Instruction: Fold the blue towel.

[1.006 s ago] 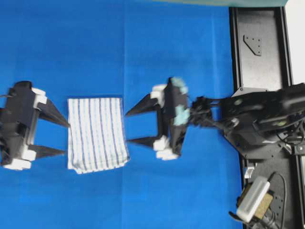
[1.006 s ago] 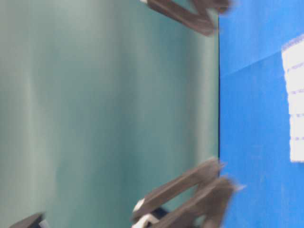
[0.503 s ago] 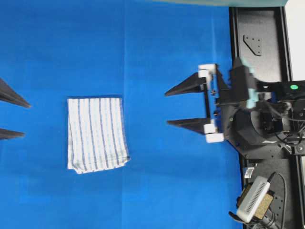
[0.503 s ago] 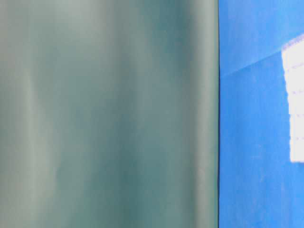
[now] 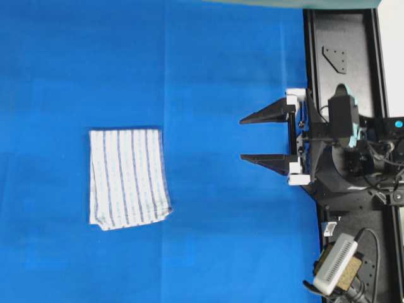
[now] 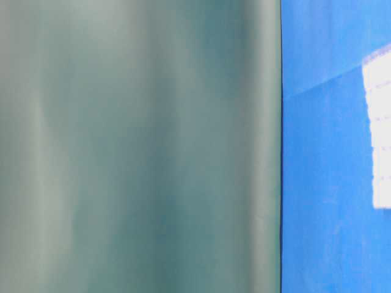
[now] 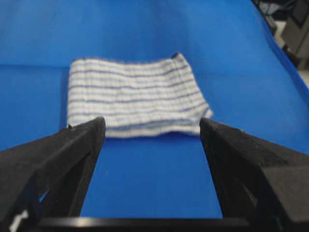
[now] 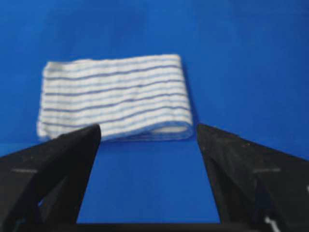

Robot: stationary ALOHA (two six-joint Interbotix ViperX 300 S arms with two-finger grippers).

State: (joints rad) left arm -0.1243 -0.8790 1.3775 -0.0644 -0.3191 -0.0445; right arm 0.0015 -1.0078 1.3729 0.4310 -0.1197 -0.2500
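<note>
The blue towel lies folded into a small rectangle on the blue table covering, left of the middle. It is white with thin blue stripes and also shows in the left wrist view, the right wrist view and at the right edge of the table-level view. My right gripper hangs open near the table's right edge, well right of the towel. In its own view my right gripper frames bare covering. My left gripper is open and empty, short of the towel; it is out of the overhead view.
A black base plate runs along the right side and carries the right arm's mount. A white box with cables sits at the bottom right. A grey-green backdrop fills most of the table-level view.
Both grippers have pulled back from the towel, the left out of the overhead view, the right to the right edge. The towel has stayed put, folded.
</note>
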